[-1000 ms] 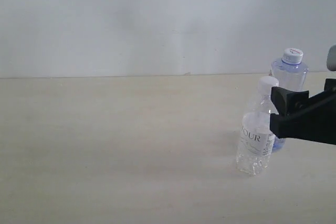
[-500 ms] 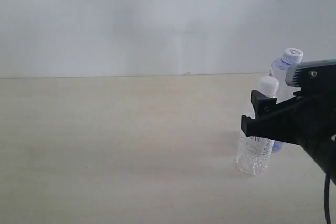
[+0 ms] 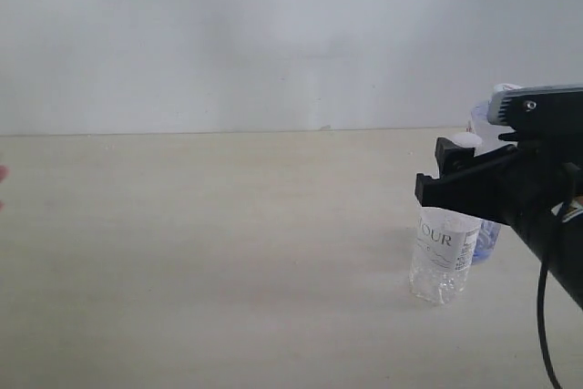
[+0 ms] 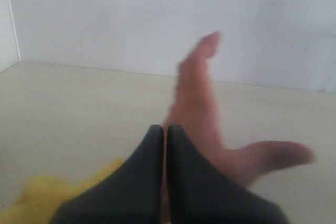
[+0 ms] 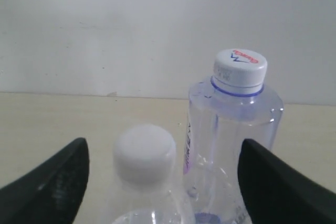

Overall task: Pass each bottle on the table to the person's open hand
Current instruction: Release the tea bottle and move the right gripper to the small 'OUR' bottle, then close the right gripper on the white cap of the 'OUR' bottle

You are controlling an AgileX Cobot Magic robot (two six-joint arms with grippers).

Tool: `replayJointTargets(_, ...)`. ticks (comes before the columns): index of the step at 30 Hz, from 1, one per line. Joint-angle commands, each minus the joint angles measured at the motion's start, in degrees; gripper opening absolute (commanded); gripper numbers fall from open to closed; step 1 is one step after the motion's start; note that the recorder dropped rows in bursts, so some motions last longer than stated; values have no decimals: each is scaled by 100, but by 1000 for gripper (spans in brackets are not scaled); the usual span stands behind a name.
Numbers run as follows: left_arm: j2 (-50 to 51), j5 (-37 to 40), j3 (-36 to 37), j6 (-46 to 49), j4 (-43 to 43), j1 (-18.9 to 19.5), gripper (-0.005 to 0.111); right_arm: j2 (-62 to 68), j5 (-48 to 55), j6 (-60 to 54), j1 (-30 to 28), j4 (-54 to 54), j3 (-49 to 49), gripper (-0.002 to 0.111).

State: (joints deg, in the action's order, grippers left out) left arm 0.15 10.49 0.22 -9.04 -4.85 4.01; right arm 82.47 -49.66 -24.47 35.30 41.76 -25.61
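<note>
The small clear white-capped bottle [image 3: 443,260] stands upright on the table [image 3: 219,252] at the right. The taller bluish bottle [image 3: 488,236] stands just behind it, mostly hidden by my right arm. My right gripper [image 3: 435,170] is open at the small bottle's neck; in the right wrist view its fingers [image 5: 52,182] flank the small bottle's cap [image 5: 144,153] and the taller bottle [image 5: 233,124]. My left gripper [image 4: 163,129] is shut and empty, with the person's open hand [image 4: 199,98] and its yellow sleeve [image 4: 37,200] just beyond it. The tea bottle is out of view.
A plain white wall [image 3: 273,34] rises behind the table's far edge. A sliver of skin [image 3: 2,176] shows at the exterior view's left edge.
My right gripper has come in from the right and down slightly, now level with the small bottle's neck and covering the taller bottle's cap. A bit of skin appeared at the left edge.
</note>
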Motion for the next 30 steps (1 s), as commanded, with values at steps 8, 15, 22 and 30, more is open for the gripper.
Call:
replayJointTargets(8,-15,-23,-22,-18,-5,15,4,314,322,748,-497,-798,-132,73)
replayJointTargets(15,-15,-23,-22,-18,-5,15,4,550,415,727,-509,-894,-408,73)
replayJointTargets(22,-15,-23,-22,-18,-5,15,4,632,419,436,-509,-470,-506,73)
replayJointTargets(30,-15,-23,-22,-18,-5,15,4,632,477,299,-509,-392,-506,29)
